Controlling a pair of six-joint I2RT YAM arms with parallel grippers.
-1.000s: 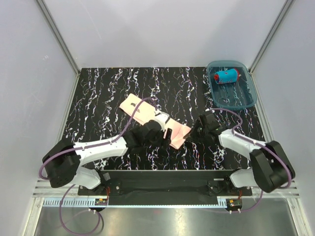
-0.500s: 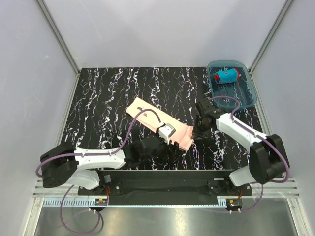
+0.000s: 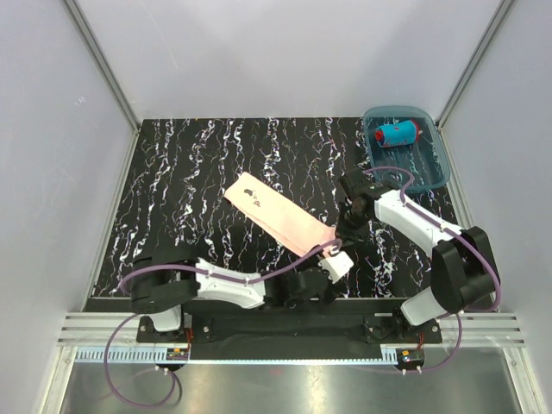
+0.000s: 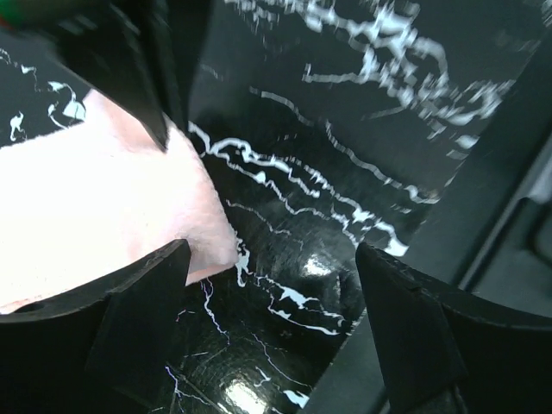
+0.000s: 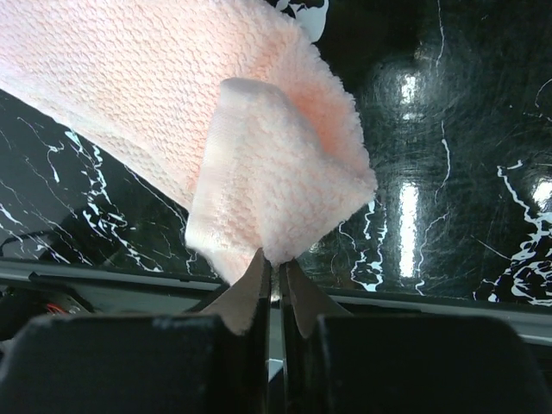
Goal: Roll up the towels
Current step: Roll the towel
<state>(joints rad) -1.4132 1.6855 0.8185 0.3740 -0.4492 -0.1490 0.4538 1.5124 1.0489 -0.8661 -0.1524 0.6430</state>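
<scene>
- We look down on a black table with white marbling, closed in by plain pale walls.
- The pink towel lies mid-table as a long flat strip, running diagonally from far left to near right. It is not yet rolled. Only its near-right corner is lifted and folded over.
- The left gripper sits low by the near edge, just beside that same end of the strip. Its jaws are spread wide and grip nothing, and the towel's corner lies against the inner side of one finger.
- The right gripper has its jaws pressed together on the turned-up corner of the pink towel, pinching a small fold of cloth.
- At the far right, the blue towel is rolled into a short cylinder and lies in the far end of the plastic tray.
- We judge the task about half done: one towel is rolled and put away. The pink one has at most its first fold started, so the whole roll is left to do, and perhaps the move to the tray.
</scene>
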